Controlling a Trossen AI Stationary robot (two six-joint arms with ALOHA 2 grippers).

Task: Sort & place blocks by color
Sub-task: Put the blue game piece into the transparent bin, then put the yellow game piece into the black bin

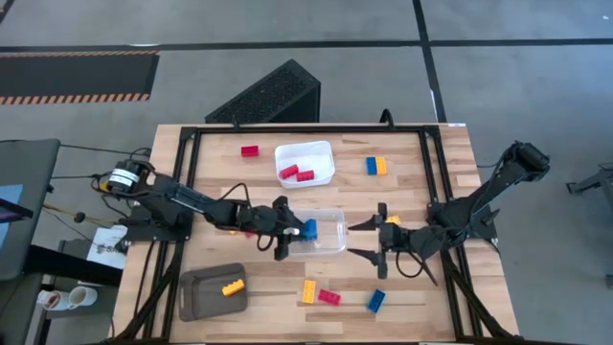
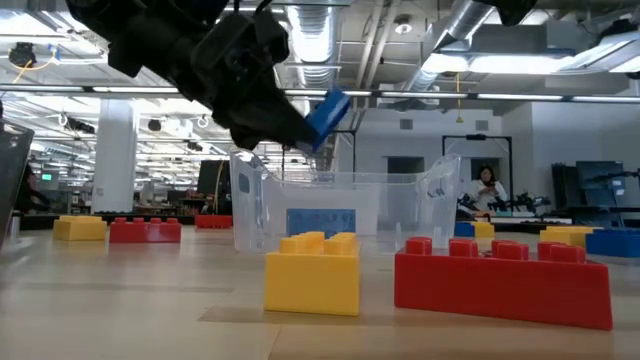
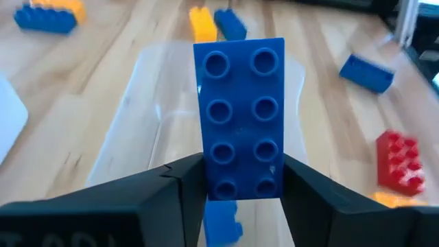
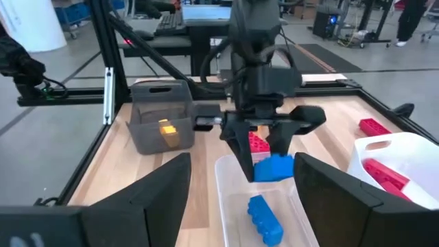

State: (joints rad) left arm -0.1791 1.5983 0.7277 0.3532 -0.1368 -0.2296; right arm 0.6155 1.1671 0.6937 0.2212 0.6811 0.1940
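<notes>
Two blue blocks (image 4: 266, 192) at clear tray (image 1: 330, 230)

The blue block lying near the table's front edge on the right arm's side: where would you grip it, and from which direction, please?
Probably from straight above: the blue block lies flat and apart from its neighbours. Close the fingers across its two long sides, turned to match its slant. The right gripper, open, is nearer than the left gripper, which holds another blue block.
</notes>
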